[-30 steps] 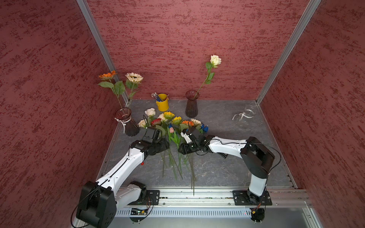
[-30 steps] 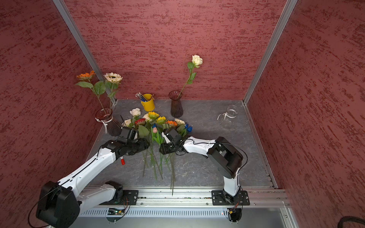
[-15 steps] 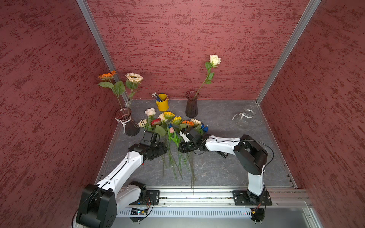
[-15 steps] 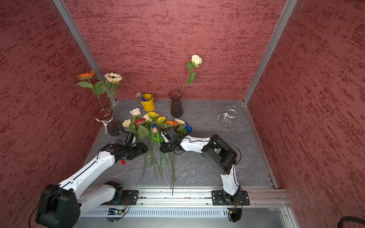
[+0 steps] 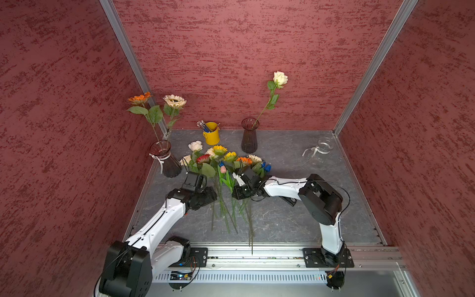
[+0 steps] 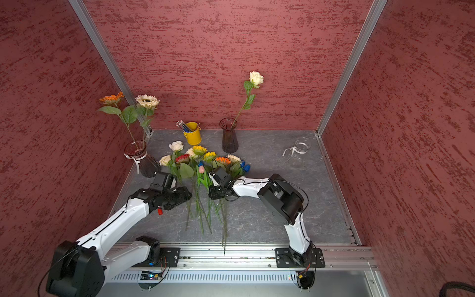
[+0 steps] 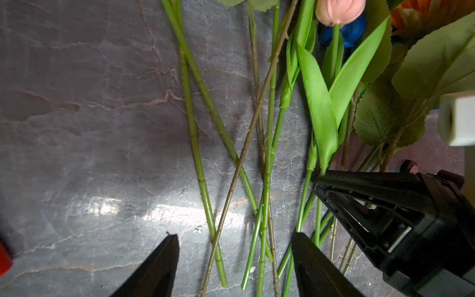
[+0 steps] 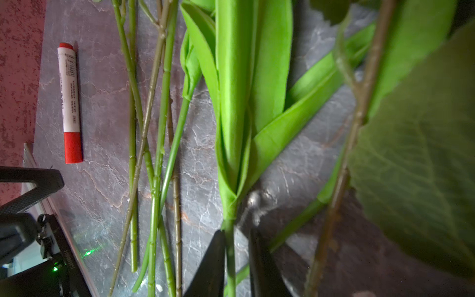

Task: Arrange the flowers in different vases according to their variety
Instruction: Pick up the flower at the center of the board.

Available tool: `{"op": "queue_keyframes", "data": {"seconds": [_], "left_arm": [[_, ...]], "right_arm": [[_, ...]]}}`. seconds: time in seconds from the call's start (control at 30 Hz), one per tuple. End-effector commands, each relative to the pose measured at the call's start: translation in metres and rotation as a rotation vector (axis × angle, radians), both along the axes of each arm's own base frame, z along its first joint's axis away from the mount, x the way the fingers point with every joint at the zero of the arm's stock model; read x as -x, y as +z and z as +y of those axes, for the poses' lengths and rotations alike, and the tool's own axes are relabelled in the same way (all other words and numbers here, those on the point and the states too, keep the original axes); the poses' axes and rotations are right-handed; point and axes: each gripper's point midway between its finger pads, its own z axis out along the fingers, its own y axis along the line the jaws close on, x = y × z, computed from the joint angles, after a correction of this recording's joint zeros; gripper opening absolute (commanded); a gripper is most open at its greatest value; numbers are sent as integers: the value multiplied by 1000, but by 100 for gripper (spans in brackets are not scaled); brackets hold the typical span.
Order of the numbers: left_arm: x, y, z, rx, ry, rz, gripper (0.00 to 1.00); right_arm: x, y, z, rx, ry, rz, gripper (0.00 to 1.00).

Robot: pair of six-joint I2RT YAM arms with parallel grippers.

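A heap of flowers (image 5: 226,159) lies mid-table, stems toward the front. My right gripper (image 8: 236,231) is low over the stems, jaws narrowly apart around a tulip stem (image 8: 229,246) just below its broad leaves, with a thin gap on one side. In the left wrist view this stem leads to the pink tulip (image 7: 339,10). My left gripper (image 7: 234,235) hovers open above several stems. The left ribboned dark vase (image 5: 164,160) holds an orange flower and a cream sunflower. The back dark vase (image 5: 249,138) holds a cream rose (image 5: 280,78). The clear vase (image 5: 322,146) stands empty at the right.
A yellow bucket (image 5: 211,133) of pens stands at the back between the dark vases. A red-capped marker (image 8: 70,102) lies on the table beside the left arm. Red walls close three sides. A metal rail (image 5: 257,250) runs along the front edge, one stem reaching over it.
The right arm's elbow has swung left and its gripper has settled onto the stems. The left arm has barely shifted.
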Motion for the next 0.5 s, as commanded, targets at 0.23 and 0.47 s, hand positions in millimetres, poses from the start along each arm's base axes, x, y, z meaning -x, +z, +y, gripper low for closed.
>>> {"op": "queue_keyframes", "data": {"seconds": [0.23, 0.47], "left_arm": [[-1, 1, 0, 19, -3, -24, 73], [-1, 0, 1, 21, 1, -22, 73]], "right_arm": [[0, -3, 14, -27, 23, 14, 10], [-2, 4, 12, -30, 15, 2, 0]]}}
